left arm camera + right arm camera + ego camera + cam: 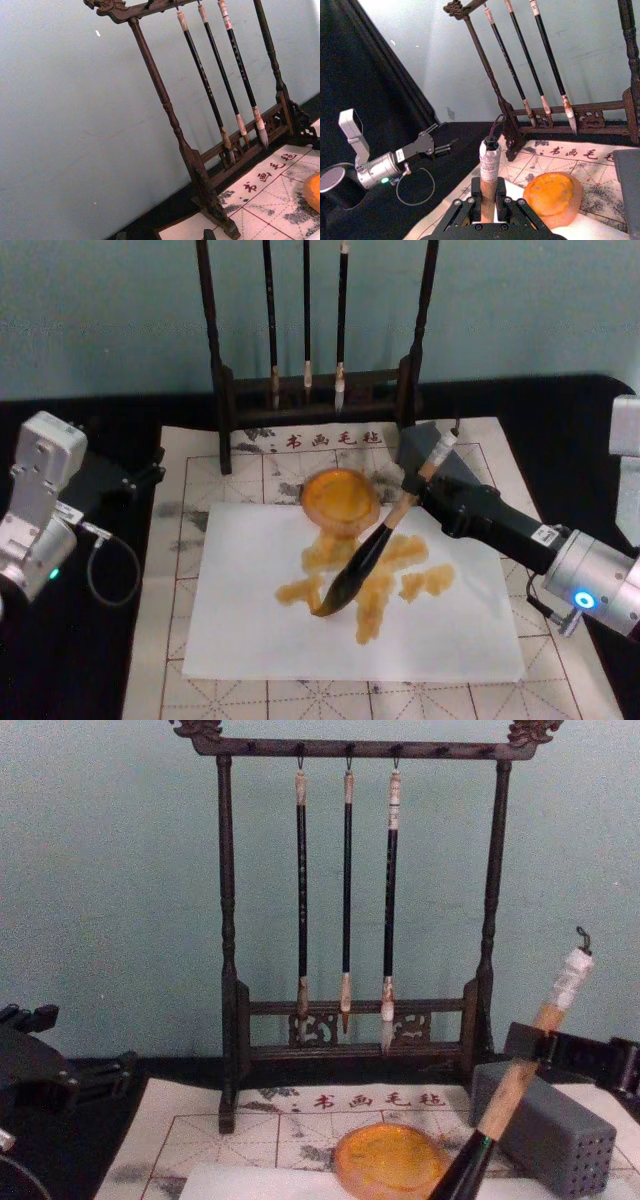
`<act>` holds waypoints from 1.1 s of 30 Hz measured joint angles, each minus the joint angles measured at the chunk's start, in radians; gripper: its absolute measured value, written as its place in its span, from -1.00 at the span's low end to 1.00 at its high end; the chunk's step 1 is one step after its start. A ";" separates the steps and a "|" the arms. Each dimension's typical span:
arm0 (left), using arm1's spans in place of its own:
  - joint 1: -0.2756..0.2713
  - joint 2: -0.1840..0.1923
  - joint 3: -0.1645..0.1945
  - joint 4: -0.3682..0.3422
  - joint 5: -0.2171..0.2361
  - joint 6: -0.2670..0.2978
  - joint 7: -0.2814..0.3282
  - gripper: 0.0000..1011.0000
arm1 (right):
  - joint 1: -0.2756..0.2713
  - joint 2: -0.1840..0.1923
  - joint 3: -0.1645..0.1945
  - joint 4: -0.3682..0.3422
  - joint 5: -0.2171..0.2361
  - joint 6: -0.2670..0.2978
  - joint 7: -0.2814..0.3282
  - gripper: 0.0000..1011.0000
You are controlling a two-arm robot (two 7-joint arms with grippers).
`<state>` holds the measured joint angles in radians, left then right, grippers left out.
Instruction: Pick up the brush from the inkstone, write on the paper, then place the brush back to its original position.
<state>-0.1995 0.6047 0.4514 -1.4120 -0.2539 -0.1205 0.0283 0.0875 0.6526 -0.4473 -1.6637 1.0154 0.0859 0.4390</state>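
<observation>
The brush point(365, 555) slants down over the white paper point(250, 640), its dark bristle tip resting among amber wet strokes point(400, 580). My right gripper point(410, 492) is shut on the tan handle just below the white end cap. It grips the same handle in the right wrist view point(487, 200) and the chest view point(545, 1045). The round orange inkstone point(340, 498) sits at the paper's far edge, just left of the handle, holding amber ink. My left gripper point(150, 472) hangs parked and open over the black table at the left.
A dark wooden rack point(315, 390) with three thin hanging brushes stands behind the inkstone. A grey block with small holes point(545, 1125) lies under my right gripper's wrist. The gridded practice mat point(190, 470) lies under the paper. A cable loop point(110, 570) lies at the left.
</observation>
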 joint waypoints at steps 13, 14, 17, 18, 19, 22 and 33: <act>0.000 0.000 0.000 0.000 0.000 0.000 0.000 0.98 | -0.045 0.018 0.029 -0.040 -0.010 -0.011 0.008 -0.65; 0.000 0.000 0.000 0.000 0.000 0.000 0.000 0.98 | -0.047 0.019 0.030 -0.042 -0.010 -0.011 0.008 -0.65; 0.000 0.000 0.000 0.000 0.000 0.000 0.000 0.98 | -0.054 0.024 0.035 -0.049 -0.012 -0.011 0.010 -0.65; 0.000 0.000 0.000 0.000 0.000 0.000 0.000 0.98 | -0.055 0.025 0.035 -0.051 -0.012 -0.011 0.011 -0.65; 0.000 0.000 0.000 0.000 0.000 0.000 0.000 0.98 | -0.059 0.028 0.037 -0.055 -0.014 -0.011 0.014 -0.65; 0.000 0.000 0.000 0.000 0.000 0.000 0.000 0.98 | -0.063 0.033 0.038 -0.061 -0.019 -0.011 0.019 -0.65; 0.000 0.000 0.000 0.000 0.000 0.000 0.000 0.98 | -0.072 0.041 0.045 -0.078 -0.029 -0.012 0.030 -0.65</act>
<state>-0.1995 0.6047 0.4514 -1.4120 -0.2539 -0.1205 0.0283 0.0156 0.6937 -0.4023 -1.7413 0.9866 0.0735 0.4690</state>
